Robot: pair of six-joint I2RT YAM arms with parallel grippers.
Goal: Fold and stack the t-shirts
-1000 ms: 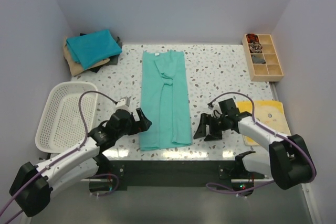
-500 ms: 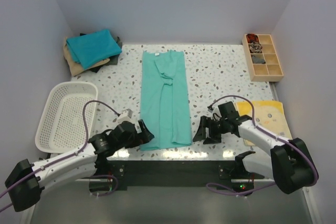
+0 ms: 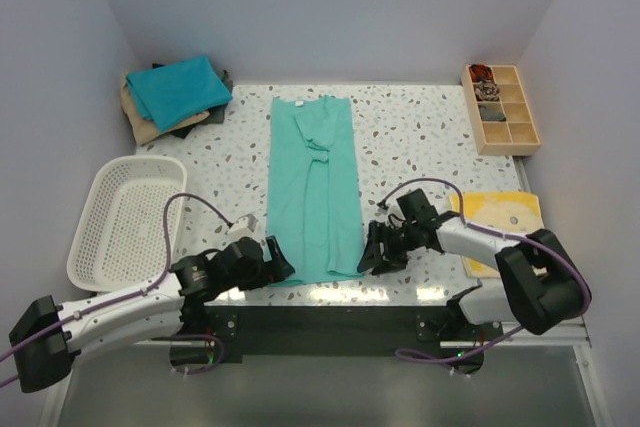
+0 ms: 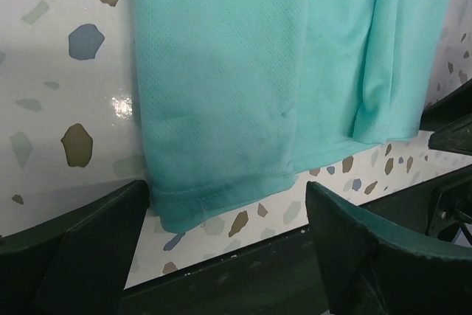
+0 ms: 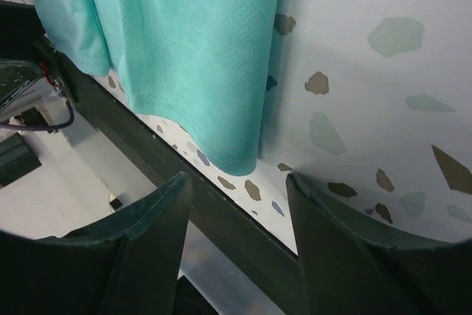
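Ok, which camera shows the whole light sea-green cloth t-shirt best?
The top external view: the light sea-green cloth t-shirt lies there whole, collar to hem. Each wrist view shows only a near hem corner.

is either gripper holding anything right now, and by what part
Nothing is held. The left gripper and the right gripper are both open, each at a near hem corner of the light sea-green t-shirt.

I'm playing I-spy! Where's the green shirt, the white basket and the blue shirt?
green shirt (image 3: 312, 197): top view, middle of the cloth.
white basket (image 3: 122, 227): top view, bare mesh floor.
blue shirt (image 3: 180, 89): top view, middle of its top.
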